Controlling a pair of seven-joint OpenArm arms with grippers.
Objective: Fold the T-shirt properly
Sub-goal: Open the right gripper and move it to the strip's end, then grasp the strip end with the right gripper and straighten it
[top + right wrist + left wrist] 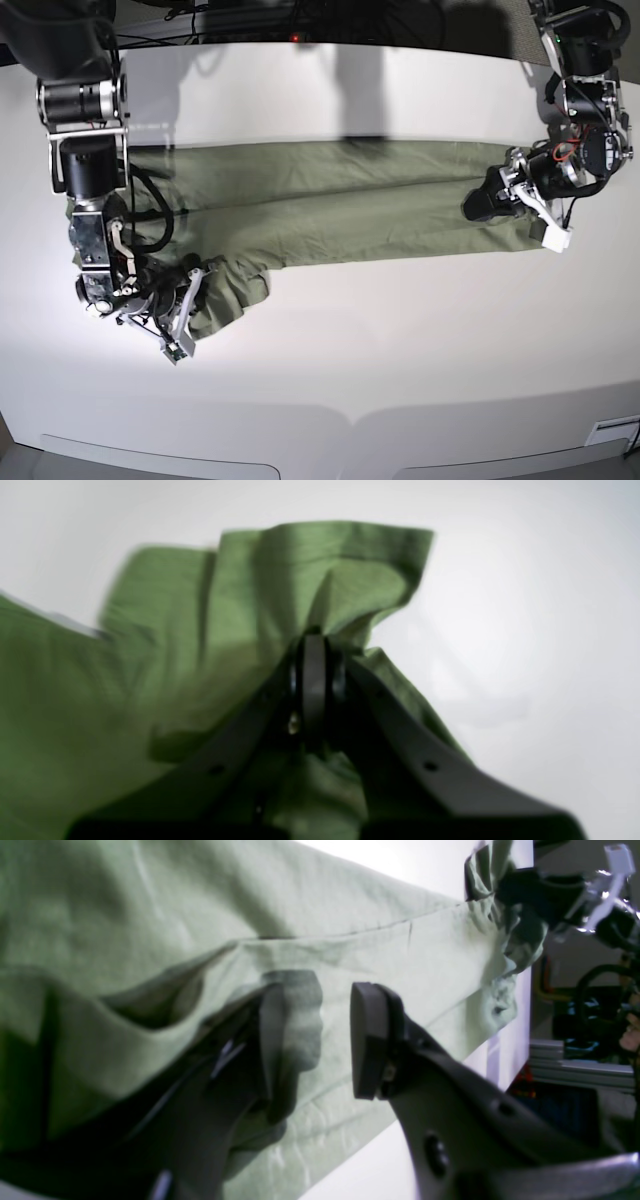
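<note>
Right gripper (314,680) of mine clenches the T-shirt (330,205) at one end; its long axis runs toward my left gripper (317,1040), jaws apart.

Both arms: black cylindrical joint housings with silver-grey metal collars, loose black cables looping alongside. Left gripper (317,1040): matte dark-grey curved fingers (367,1040) with flat pads, black screws in the shanks. Right gripper (314,680): same dark fingers, screw holes visible.

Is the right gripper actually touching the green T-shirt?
Touching. The right wrist view shows the right gripper shut, with the T-shirt fabric bunched and pinched between its jaws.
</note>
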